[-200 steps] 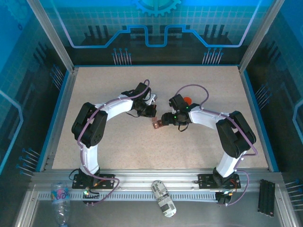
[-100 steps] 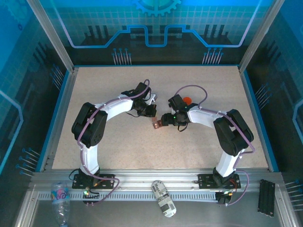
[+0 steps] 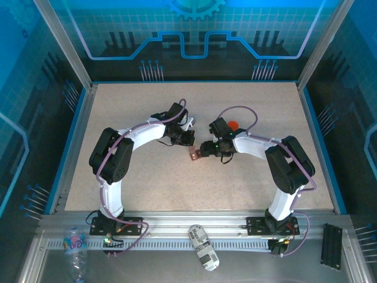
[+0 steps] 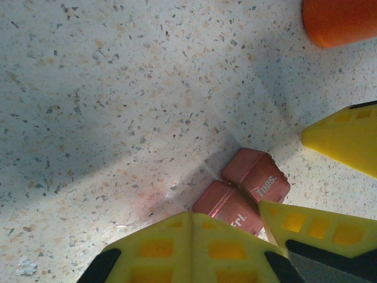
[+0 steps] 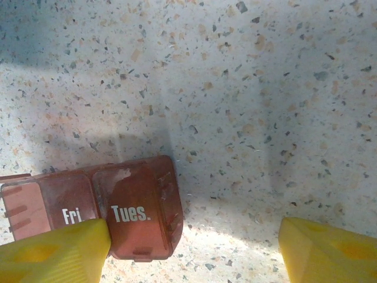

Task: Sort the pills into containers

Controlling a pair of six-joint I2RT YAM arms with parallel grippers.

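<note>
The two-well pill box (image 5: pixel 138 206), dark red-brown with lids marked "Fri" and "Tues.", lies flat on the speckled table (image 5: pixel 265 88) at mid-table, between the two arm tips, and both lids look shut. The right gripper (image 5: pixel 194 230) hangs over it with jaws spread wide and nothing gripped between them; one yellow finger (image 5: pixel 56 250) overlaps the box's near edge, probably placed to brace the box against sliding. The left gripper (image 3: pixel 187 140) is fully closed and empty, its tip just beside the box, which suits prodding a lid open rather than grasping. The orange bottle (image 4: pixel 339 20) stands near, apart from the box
</note>
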